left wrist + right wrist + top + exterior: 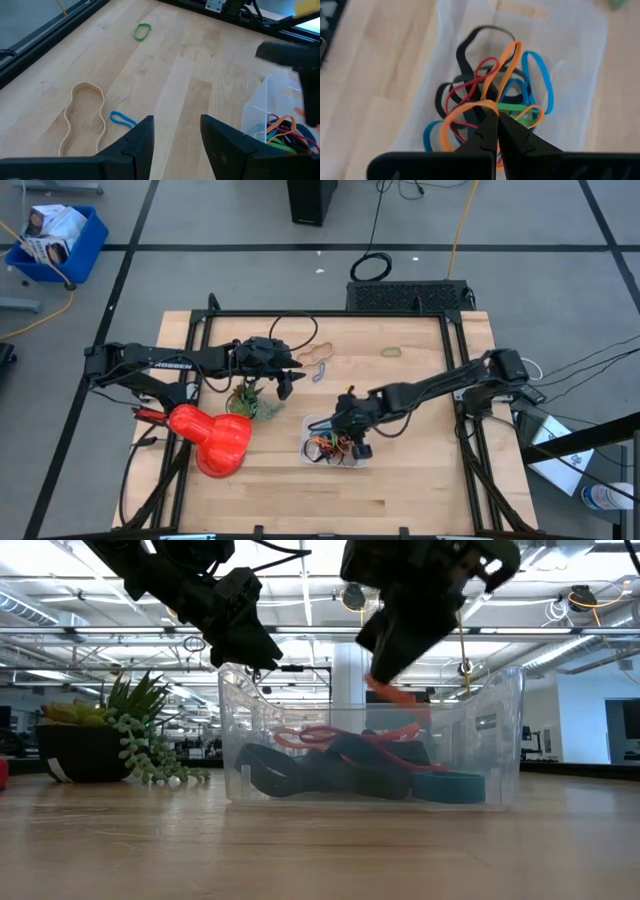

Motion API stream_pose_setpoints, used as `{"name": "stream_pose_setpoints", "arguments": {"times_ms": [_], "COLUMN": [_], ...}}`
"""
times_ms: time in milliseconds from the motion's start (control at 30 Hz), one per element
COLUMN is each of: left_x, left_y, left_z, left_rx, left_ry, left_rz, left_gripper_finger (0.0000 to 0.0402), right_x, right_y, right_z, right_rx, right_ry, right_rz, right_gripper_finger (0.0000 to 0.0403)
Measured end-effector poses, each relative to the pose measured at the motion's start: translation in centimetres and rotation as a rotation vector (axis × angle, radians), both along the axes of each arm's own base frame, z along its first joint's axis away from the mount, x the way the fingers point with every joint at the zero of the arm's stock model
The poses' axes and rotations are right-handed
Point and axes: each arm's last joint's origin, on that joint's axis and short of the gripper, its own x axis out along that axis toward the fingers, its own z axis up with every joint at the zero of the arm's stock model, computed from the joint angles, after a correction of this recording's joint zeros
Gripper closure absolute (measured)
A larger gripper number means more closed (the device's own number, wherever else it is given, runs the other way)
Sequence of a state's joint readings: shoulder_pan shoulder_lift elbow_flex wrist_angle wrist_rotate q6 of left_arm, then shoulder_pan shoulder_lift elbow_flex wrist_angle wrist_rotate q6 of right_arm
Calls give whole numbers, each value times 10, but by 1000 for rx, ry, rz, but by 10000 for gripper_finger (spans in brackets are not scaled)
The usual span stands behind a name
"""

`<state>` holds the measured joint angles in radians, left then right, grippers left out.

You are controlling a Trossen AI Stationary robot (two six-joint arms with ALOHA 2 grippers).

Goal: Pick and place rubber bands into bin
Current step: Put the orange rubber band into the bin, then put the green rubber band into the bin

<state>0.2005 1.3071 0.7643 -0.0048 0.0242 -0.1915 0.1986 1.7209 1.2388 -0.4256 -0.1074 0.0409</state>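
The clear bin [335,442] stands on the wooden table with several rubber bands in it: black, red, blue, green and orange [470,90]. My right gripper [496,120] is above the bin, shut on an orange rubber band [507,65]. My left gripper [176,137] is open and empty, above the table beyond the bin and a little to its left. A tan band [82,117], a blue band [122,119] and a green band [142,31] lie flat on the table beyond it. My right gripper pinches the orange band at one spot of its loop [487,104] between its two fingertips, coming from above and pointing down into the bin. The band hangs slack below the fingers [395,693], and its lower part lies on the other bands in the bin.
A red bulbous object [215,438] and a small potted plant [250,402] stand to the left of the bin. A blue crate [55,235] and a black cable coil [370,267] lie on the floor beyond the table.
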Motion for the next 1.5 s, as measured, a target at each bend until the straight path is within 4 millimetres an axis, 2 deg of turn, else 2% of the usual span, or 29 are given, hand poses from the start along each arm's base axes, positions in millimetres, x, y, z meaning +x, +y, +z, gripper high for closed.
{"name": "stream_pose_setpoints", "arguments": {"times_ms": [267, 567, 700, 967, 1133, 1267, 1400, 1500], "left_x": [0, 0, -1, -1, -1, -1, -1, -1], "left_y": [0, 0, 0, 0, 0, 0, 0, 0], "left_z": [0, -1, -1, -2, -2, -2, -2, -2], "left_rx": [5, 4, 2, 0, -2, -5, -4, -4], "left_ry": [2, 8, 16, 23, 22, 21, 20, 21], "left_rz": [-3, -3, -3, -3, -2, 0, 0, 0], "left_gripper_finger": [234, 233, 233, 233, 233, 233, 233, 233], "right_x": [7, 8, 8, 6, -2, -14, -35, -51], "right_y": [1, 2, 2, 1, -3, -13, -24, -29], "right_z": [-27, -30, -30, -22, 4, 42, 82, 105], "right_rx": [-17, -18, -18, -11, 6, 23, 38, 51], "right_ry": [78, 85, 85, 65, -3, -122, -253, -328], "right_rz": [-1, 0, 0, -4, -17, -43, -55, -64], "right_gripper_finger": [403, 383, 359, 275, 252, 248, 250, 251]}}
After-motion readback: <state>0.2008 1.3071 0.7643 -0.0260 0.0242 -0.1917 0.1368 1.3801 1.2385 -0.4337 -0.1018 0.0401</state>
